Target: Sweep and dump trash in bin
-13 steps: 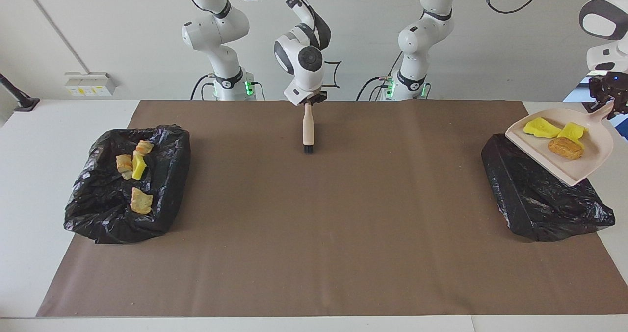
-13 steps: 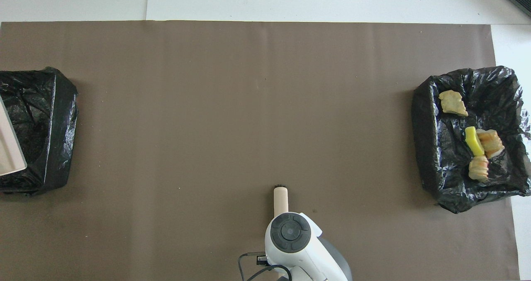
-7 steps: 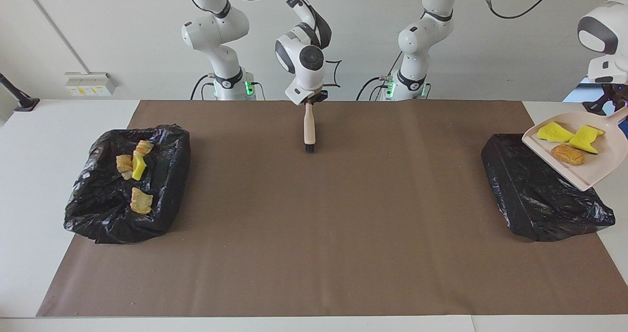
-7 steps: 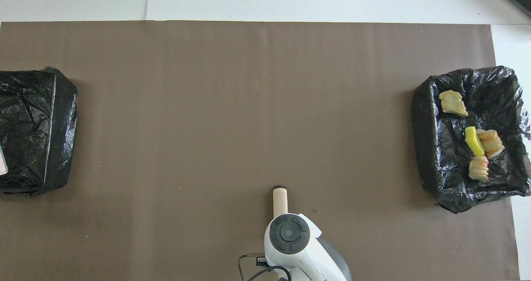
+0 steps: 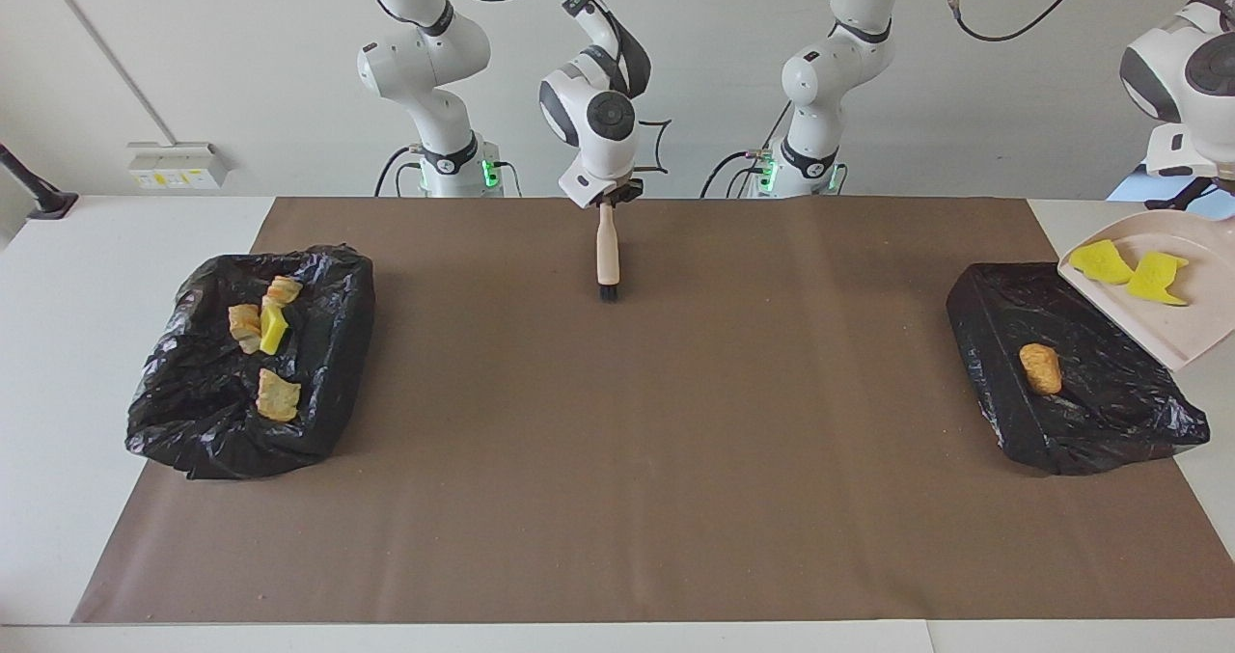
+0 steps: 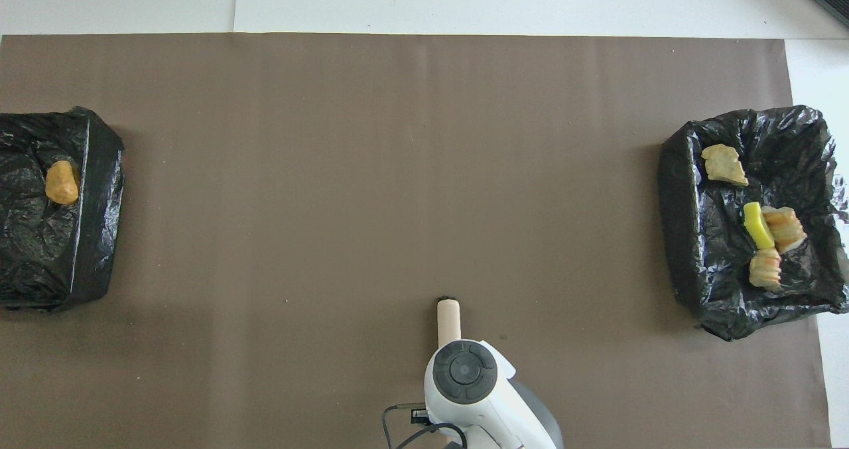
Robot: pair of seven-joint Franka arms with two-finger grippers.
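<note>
My left gripper (image 5: 1189,195) is shut on the pinkish dustpan (image 5: 1172,330), holding it tilted over the black-lined bin (image 5: 1110,412) at the left arm's end of the table. Two yellow trash pieces (image 5: 1100,262) (image 5: 1156,277) lie on the pan. An orange-brown lump (image 5: 1040,368) (image 6: 62,182) lies inside that bin (image 6: 40,256). My right gripper (image 5: 606,193) is shut on the top of the beige-handled brush (image 5: 608,248) (image 6: 449,318), which slants down with its bristles on the brown mat near the robots.
A second black-lined bin (image 5: 193,412) (image 6: 683,237) sits at the right arm's end, holding several trash pieces (image 5: 277,394) (image 6: 756,227). The brown mat (image 5: 675,441) covers most of the white table.
The dustpan has swung outward past the bin's end. The orange-brown lump has slid off it into the bin. The right arm and brush have stayed in place.
</note>
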